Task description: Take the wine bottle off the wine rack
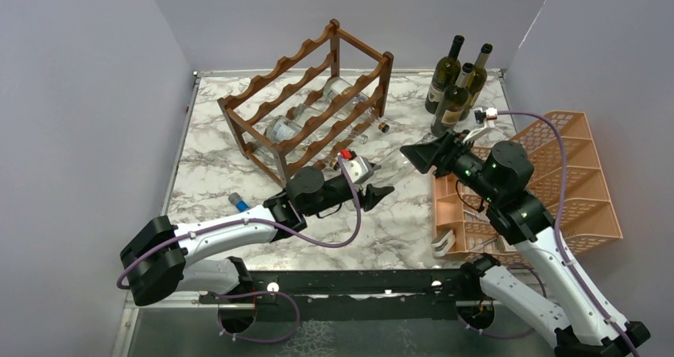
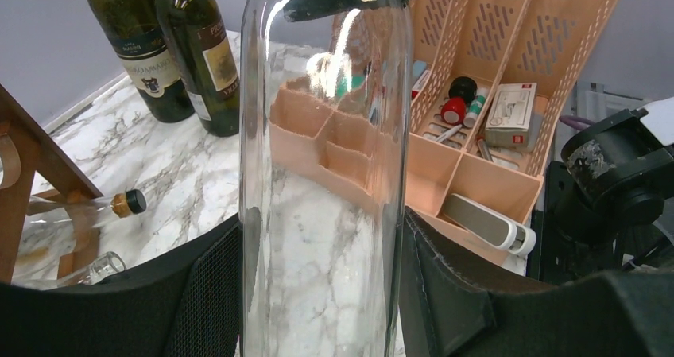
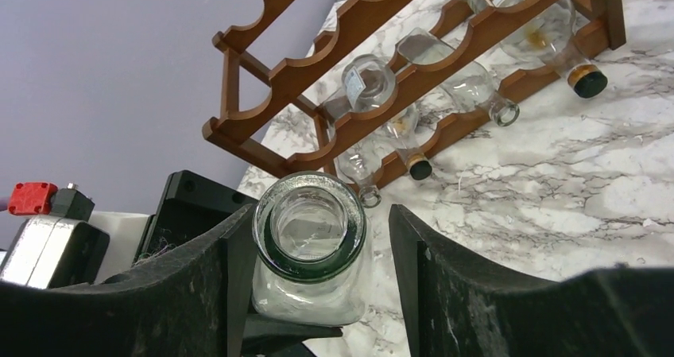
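The dark brown wooden wine rack [image 1: 311, 102] stands at the back of the marble table with several clear bottles lying in it; it also shows in the right wrist view [image 3: 397, 23]. My left gripper [image 1: 380, 192] is shut on the body of a clear glass wine bottle [image 2: 326, 134], held off the rack in front of it. Both pads press the glass in the left wrist view. My right gripper [image 1: 417, 157] is open around the bottle's base. Its left finger [image 3: 214, 285] is at the base; the right finger [image 3: 429, 277] stands apart.
Three dark green bottles [image 1: 455, 87] stand upright at the back right. An orange plastic tray organiser [image 1: 556, 182] with small items lies at the right, also in the left wrist view [image 2: 477, 142]. A small blue-capped item [image 1: 238, 203] lies by the left arm.
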